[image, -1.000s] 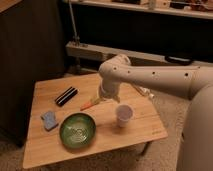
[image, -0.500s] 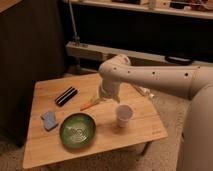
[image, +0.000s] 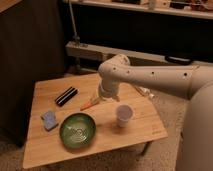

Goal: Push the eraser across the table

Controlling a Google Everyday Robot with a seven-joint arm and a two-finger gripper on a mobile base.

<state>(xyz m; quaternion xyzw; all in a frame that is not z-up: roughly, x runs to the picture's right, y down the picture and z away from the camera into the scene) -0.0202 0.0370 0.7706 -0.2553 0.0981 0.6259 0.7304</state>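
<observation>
We see the table (image: 142, 134) standing on a pale floor before dark shelving. The gripper (image: 98, 99) hangs low over its middle, at the orange stick (image: 88, 105); it is spread open. The eraser (image: 66, 96) lies apart from it, toward the table's far corner, beyond the blue pad (image: 49, 120).
</observation>
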